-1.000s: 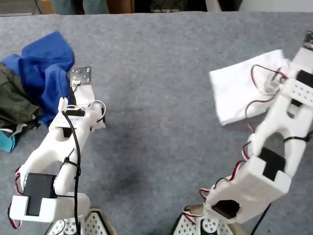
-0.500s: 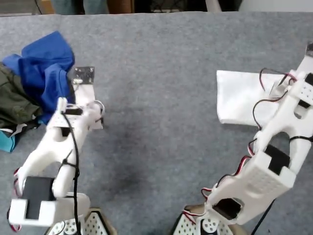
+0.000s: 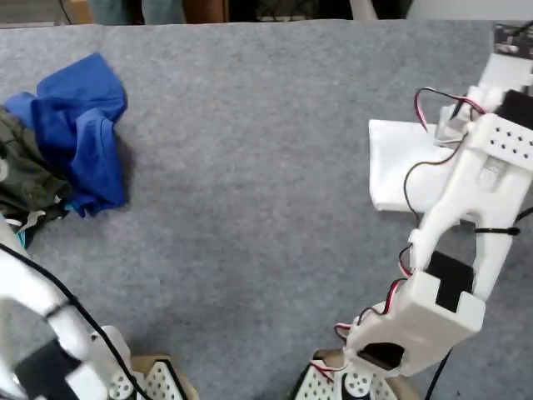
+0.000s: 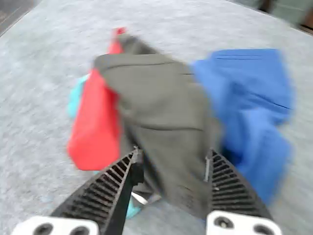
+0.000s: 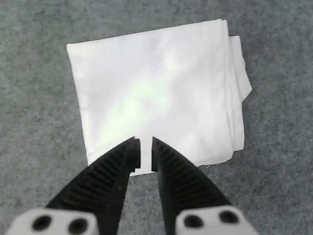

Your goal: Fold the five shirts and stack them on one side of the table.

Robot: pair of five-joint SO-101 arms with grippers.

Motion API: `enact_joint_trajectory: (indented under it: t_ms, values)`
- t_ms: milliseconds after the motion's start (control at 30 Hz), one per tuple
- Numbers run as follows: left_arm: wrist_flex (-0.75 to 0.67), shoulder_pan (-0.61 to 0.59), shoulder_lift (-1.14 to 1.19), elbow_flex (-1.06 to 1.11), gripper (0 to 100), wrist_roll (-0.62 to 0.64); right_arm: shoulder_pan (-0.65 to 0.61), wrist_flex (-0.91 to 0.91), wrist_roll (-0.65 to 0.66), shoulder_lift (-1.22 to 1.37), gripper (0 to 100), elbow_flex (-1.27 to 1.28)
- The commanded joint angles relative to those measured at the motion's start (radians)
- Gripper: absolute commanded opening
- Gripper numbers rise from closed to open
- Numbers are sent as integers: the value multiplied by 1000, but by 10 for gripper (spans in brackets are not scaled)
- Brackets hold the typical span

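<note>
High view is showing a grey carpet-like tabletop (image 3: 250, 167) with a crumpled heap of shirts lying at its left edge. A bright blue cloth shirt (image 3: 79, 125) is draping over the heap's inner side, and a rumpled olive-green shirt (image 3: 25, 179) is lying against it, nearer the edge. Left wrist view is showing the left pincer (image 4: 172, 155) hanging over that heap with its black ridged jaws spread wide and holding nothing, the olive-green shirt showing between them. A red shirt (image 4: 95, 122) is lying against the olive one's far side, and a teal piece of cloth (image 4: 76, 98) is peeking out from under the red. Well apart, on the right side of the tabletop, a white shirt folded into a flat rectangle (image 3: 400, 171) is lying, with the white right arm (image 3: 466, 192) standing over its outer part. The right pincer (image 5: 143, 143) is pointing down at the folded shirt's edge, its jaws almost pressed together with only a thin slit between them, gripping nothing.
</note>
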Motion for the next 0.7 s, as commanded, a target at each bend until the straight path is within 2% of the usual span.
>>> enact_joint_trajectory:
  t_ms: [0, 100, 167, 200, 233, 300, 433, 533, 667]
  values:
    - [-123, -15, 170, 101, 229, 32, -55, 3, -3, -53, 78, -35]
    - [-213, 1, 301, 99, 137, 83, -83, 11, -3, -61, 78, -28]
    - [-226, 19, 330, 58, 36, 89, -83, 29, -3, -62, 78, -36]
    - [-210, 30, 328, 35, 22, 89, -83, 38, -3, -62, 78, -38]
    - [-176, 42, 316, 10, 44, 89, -81, 52, -3, -62, 78, -38]
    - [-81, 68, 270, -56, 25, 89, -78, 83, -3, -62, 78, -35]
    - [167, 171, 109, -157, 28, 87, -78, 129, -3, -62, 78, -36]
    - [316, 302, -60, -160, 28, 83, -78, 135, -3, -62, 78, -36]
    - [368, 553, -307, -117, 29, 80, -71, 135, -3, -64, 78, -36]
